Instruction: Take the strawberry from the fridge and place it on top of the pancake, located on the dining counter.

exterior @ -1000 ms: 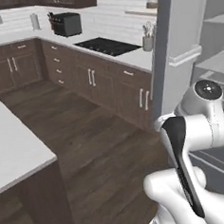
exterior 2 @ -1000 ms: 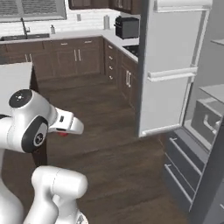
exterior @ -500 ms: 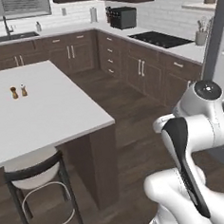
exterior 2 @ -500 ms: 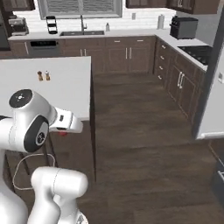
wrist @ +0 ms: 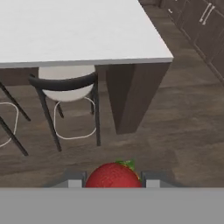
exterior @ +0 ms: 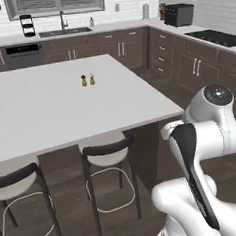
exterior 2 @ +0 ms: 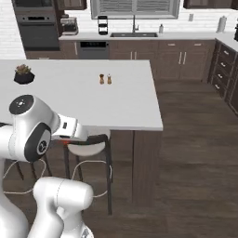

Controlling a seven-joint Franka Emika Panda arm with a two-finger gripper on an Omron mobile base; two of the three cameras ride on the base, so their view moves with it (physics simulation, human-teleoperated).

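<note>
One strawberry [wrist: 113, 176] sits clamped in the end effector [wrist: 113, 178] at 6 o'clock in the hand view. Ahead at 12 o'clock lies the pale bench [wrist: 78, 30], a stool [wrist: 65, 89] tucked beneath.

Kitchen: sink [exterior 2: 134, 34], oven [exterior 2: 37, 30], dining counter [exterior 2: 125, 100], stools [exterior: 106, 163].

My hand [wrist: 113, 183] grips the strawberry [wrist: 113, 176], whose lower half the grey gripper body hides; the table [wrist: 78, 30] runs past the top and left edges; my fingertips barely show
</note>
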